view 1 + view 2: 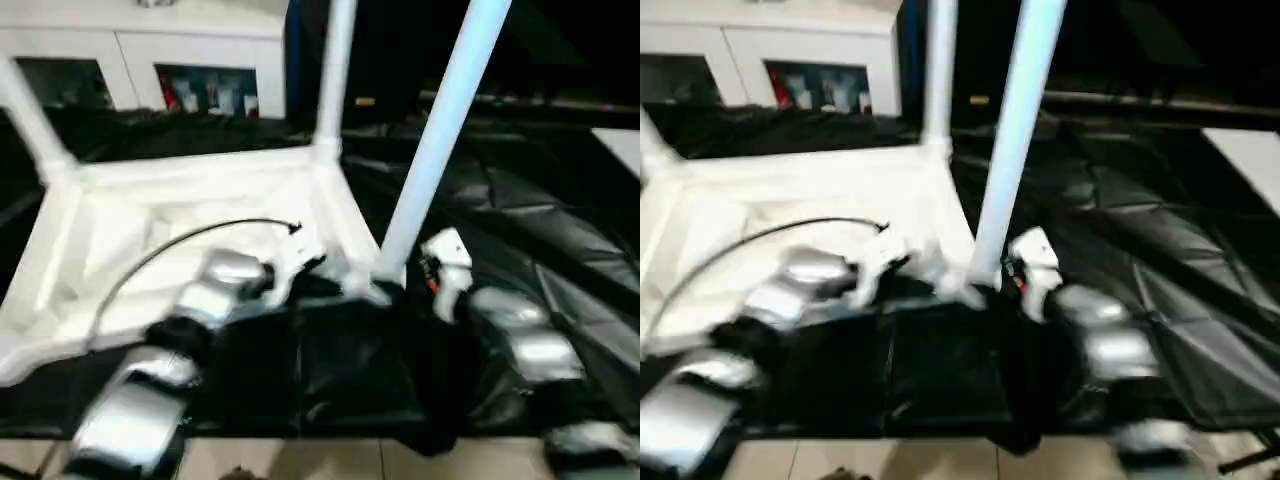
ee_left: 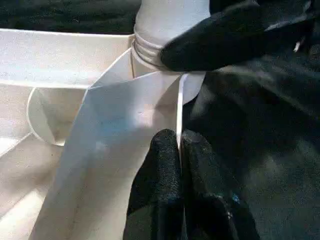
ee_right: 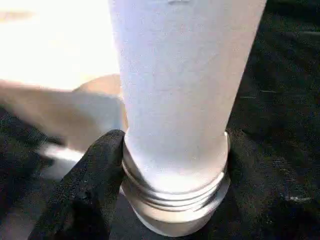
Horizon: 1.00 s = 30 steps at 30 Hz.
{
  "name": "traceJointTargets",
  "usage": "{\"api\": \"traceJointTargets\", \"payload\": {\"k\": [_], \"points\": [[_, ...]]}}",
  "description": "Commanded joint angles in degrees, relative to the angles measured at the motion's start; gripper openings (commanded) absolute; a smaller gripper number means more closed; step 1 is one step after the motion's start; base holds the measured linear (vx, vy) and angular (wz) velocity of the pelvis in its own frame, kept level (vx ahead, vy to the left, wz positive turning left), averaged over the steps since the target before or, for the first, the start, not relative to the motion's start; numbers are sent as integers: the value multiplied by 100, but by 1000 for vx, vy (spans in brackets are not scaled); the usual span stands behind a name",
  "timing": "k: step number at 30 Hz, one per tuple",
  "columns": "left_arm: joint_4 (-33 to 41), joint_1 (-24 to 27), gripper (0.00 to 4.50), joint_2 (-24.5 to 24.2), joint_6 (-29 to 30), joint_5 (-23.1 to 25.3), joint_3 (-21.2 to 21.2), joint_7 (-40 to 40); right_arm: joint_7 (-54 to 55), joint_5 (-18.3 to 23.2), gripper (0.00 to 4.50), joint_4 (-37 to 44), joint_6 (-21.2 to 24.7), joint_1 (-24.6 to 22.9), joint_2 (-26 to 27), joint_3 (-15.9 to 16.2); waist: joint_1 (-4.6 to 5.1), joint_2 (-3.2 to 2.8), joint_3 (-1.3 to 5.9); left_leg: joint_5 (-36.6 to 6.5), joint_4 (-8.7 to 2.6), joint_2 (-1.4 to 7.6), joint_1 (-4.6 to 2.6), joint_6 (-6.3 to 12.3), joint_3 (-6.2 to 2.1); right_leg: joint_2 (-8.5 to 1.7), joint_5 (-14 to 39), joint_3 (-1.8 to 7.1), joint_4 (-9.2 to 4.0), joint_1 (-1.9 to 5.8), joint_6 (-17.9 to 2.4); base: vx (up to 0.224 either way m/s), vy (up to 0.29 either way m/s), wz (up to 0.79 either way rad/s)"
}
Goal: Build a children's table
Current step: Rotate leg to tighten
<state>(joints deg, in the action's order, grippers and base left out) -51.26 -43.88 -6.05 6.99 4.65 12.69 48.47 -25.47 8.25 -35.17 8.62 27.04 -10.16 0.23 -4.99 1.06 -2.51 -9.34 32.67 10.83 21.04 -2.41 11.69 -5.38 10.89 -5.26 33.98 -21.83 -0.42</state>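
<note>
**Third leg at the near corner socket**

The white table top [image 1: 190,215] lies upside down, ribbed underside up, on a black sheet [image 1: 520,230] that covers the work surface. Two legs already stand upright in its far corners: one at the far left corner [image 1: 25,115] and one at the far right corner [image 1: 335,75]. A third leg [image 1: 440,130] rises at a slight tilt from the near right corner socket [image 2: 165,75], its threaded base [image 3: 175,195] sitting at the socket's mouth.

The left claw [image 2: 180,160] has its two black fingers pressed together on the thin edge wall of the top, just beside that socket. The right claw [image 3: 170,170] stands partly spread around the third leg's base, one finger [image 3: 90,185] touching the threads; its other finger cannot be made out. A black cable [image 1: 190,240] arcs over the top above the left forearm.

Beyond the sheet stands a white cabinet [image 1: 150,55].
</note>
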Motion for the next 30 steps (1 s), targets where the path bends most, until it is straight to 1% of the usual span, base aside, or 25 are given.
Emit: {"api": "traceJointTargets", "payload": {"k": [1, 2, 3, 4, 5, 7, 8, 9, 10, 11, 12, 14, 15, 16, 17, 18, 19, 20, 21, 22, 23, 24, 25, 28, 30], "points": [[-239, -63, 0, 278, 256, 24, -52, -617, 931, -187, 274, -489, 278, -27, 192, -191, 28, 1, 279, -2030, -413, 303, -158, -167, -196, -443, 2393, 313, -567, 110, -860, 0, 0, 0], [-239, -63, 0, 278, 256, 24, -52, -617, 931, -187, 274, -489, 278, -27, 192, -191, 39, 9, 276, -2105, -418, 290, -160, -182, -204, -433, 2443, 304, -579, 103, -834, 0, 0, 0], [-247, -76, 0, 509, 291, 75, 5, -871, 1325, -143, 274, -664, 274, 189, 432, -275, 43, -4, 281, -2128, -414, 288, -164, -176, -198, -434, 2443, 305, -586, 106, -837, 0, 0, 0], [-240, -71, 0, 590, 293, 98, 48, -908, 1414, -204, 274, -739, 240, 286, 489, -224, 61, 12, 287, -2121, -417, 288, -146, -177, -206, -437, 2414, 308, -583, 107, -828, 0, 0, 0], [-264, -75, 0, 644, 236, 120, 70, -943, 1486, -271, 274, -812, 177, 364, 524, -182, 51, 6, 287, -2099, -413, 279, -146, -158, -204, -434, 2418, 303, -592, 107, -792, 0, 0, 0], [-336, -95, 0, 704, 132, 169, 96, -970, 1467, -328, 274, -911, 79, 466, 583, -139, 55, 13, 290, -2065, -412, 275, -133, -124, -197, -426, 2343, 308, -593, 113, -755, 0, 0, 0], [-370, -103, 0, 694, 18, 212, 133, -935, 1284, -270, 274, -919, -30, 505, 611, -136, 47, 27, 288, -2063, -411, 275, -140, -97, -190, -424, 2316, 311, -596, 104, -746, 0, 0, 0], [-368, -101, 0, 687, -7, 218, 141, -922, 1245, -254, 274, -913, -52, 507, 611, -135, 46, 20, 288, -2086, -412, 273, -137, -76, -194, -428, 2332, 310, -595, 103, -747, 0, 0, 0], [-365, -97, 0, 674, -54, 228, 157, -899, 1171, -225, 330, -902, -93, 510, 611, -133, 39, 19, 287, -2094, -414, 280, -134, -61, -196, -431, 2329, 310, -599, 108, -735, 0, 0, 0], [-320, -87, 0, 553, -104, 235, 203, -720, 993, -165, 330, -842, -219, 516, 543, -150, 34, 25, 290, -2087, -419, 284, -131, -55, -198, -432, 2308, 309, -594, 115, -732, 0, 0, 0], [-329, -94, 0, 487, -61, 232, 199, -678, 936, -162, 344, -826, -264, 525, 480, -164, 37, 17, 297, -2028, -421, 284, -113, -45, -195, -422, 2178, 312, -570, 127, -765, 0, 0, 0], [-360, -100, 0, 367, -102, 235, 183, -593, 745, -202, 362, -803, -379, 555, 330, -151, 32, 9, 297, -1959, -414, 286, -120, -26, -183, -424, 2034, 319, -558, 119, -842, 0, 0, 0], [-360, -100, 0, 367, -102, 235, 183, -593, 745, -202, 362, -803, -379, 555, 330, -151, 23, 7, 302, -1943, -411, 285, -122, -21, -183, -424, 1999, 317, -555, 121, -856, 0, 0, 0], [-367, -102, 0, 321, -111, 234, 160, -545, 574, -205, 378, -746, -372, 546, 248, -118, 27, 13, 300, -1929, -409, 283, -115, 5, -174, -413, 1945, 317, -546, 131, -885, 0, 0, 0], [-372, -101, 0, 230, -195, 229, 140, -406, 147, -181, 382, -587, -311, 488, 55, -34, 17, 16, 302, -1893, -400, 283, -114, 27, -168, -420, 1903, 320, -542, 136, -914, 0, 0, 0], [-388, -106, 0, 191, -270, 230, 137, -331, -59, -169, 387, -532, -292, 464, -30, -1, -1, 26, 312, -1791, -394, 279, -94, 84, -166, -419, 1811, 316, -530, 168, -917, 0, 0, 0], [-388, -106, 0, 186, -273, 229, 137, -324, -83, -170, 387, -524, -292, 459, -43, 6, -6, 25, 313, -1722, -393, 282, -87, 109, -165, -422, 1732, 320, -520, 170, -929, 0, 0, 0], [-388, -106, 0, 30, -362, 205, 145, -93, -815, -197, 387, -290, -315, 318, -450, 197, -16, 17, 310, -1658, -392, 286, -82, 151, -164, -413, 1646, 313, -513, 181, -939, 0, 0, 0], [-377, -102, 0, -4, -396, 197, 151, -33, -949, -207, 387, -251, -328, 292, -538, 231, -20, 2, 309, -1657, -387, 283, -81, 174, -161, -411, 1613, 312, -512, 185, -950, 0, 0, 0], [-345, -93, 0, -60, -394, 175, 154, 67, -1198, -177, 387, -176, -301, 249, -686, 260, -20, 15, 308, -1632, -383, 289, -75, 204, -156, -408, 1545, 313, -504, 194, -971, 0, 0, 0], [-284, -70, 0, -133, -438, 147, 181, 266, -1533, -138, 387, -72, -299, 191, -872, 298, -25, 18, 307, -1596, -381, 288, -60, 228, -163, -414, 1517, 308, -492, 212, -1003, 0, 0, 0], [-187, -30, 0, -217, -473, 104, 218, 544, -1917, -104, 387, 82, -301, 111, -1098, 361, -25, 18, 307, -1596, -381, 288, -60, 228, -163, -414, 1517, 308, -492, 212, -1003, 0, 0, 0], [-149, -14, 0, -250, -458, 87, 229, 638, -2057, -96, 387, 150, -297, 78, -1185, 389, -33, 18, 314, -1534, -374, 302, -62, 276, -162, -414, 1414, 306, -474, 213, -1069, 0, 0, 0], [17, 73, 0, -365, -641, 14, 309, 1143, -2409, -68, 387, 294, -323, 20, -1414, 429, -17, 21, 331, -1353, -355, 302, -36, 328, -158, -409, 1060, 298, -418, 228, -1250, 0, 0, 0], [119, 128, 0, -430, -709, -36, 346, 1439, -2620, -17, 387, 357, -296, 2, -1516, 439, -29, 12, 340, -1291, -336, 311, -53, 371, -142, -407, 858, 300, -392, 223, -1376, 0, 0, 0]]}}
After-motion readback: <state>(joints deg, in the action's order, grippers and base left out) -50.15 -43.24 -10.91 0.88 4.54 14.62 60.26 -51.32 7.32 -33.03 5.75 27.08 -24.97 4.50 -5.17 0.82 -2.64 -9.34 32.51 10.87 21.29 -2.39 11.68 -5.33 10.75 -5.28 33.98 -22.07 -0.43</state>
